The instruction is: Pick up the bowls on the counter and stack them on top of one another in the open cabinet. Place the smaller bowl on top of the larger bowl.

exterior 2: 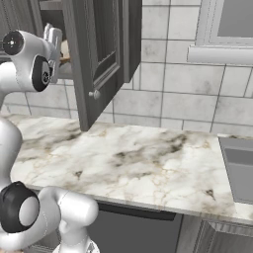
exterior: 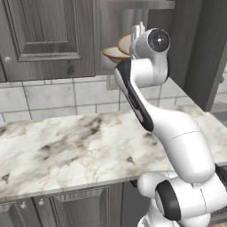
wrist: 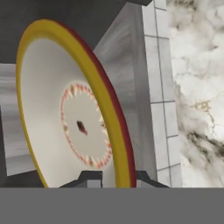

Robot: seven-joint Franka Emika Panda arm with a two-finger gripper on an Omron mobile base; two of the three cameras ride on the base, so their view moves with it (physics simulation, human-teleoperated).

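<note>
So the bowl [wrist: 65, 113] I'm carrying is clamped by its rim in my hand [wrist: 109, 177], fingers pinched narrow on the yellowish-brown edge. From the hand view it stands on edge, cream inside facing the camera, with a ring of little reddish marks around the middle. I can't tell if it's the smaller or the larger one.

In the left base view my hand [exterior: 138, 32] is up at the open cabinet [exterior: 133, 26], and a second bowl [exterior: 114, 54] sits flat at the shelf's front edge, just beside and lower than the tilted one I'm holding. Cabinet door [exterior 2: 99, 59] hangs open to the right. The marble table [exterior: 66, 150] is well below, tiled wall [exterior 2: 163, 94] behind it, sink [exterior 2: 239, 168] off at the far right.
</note>
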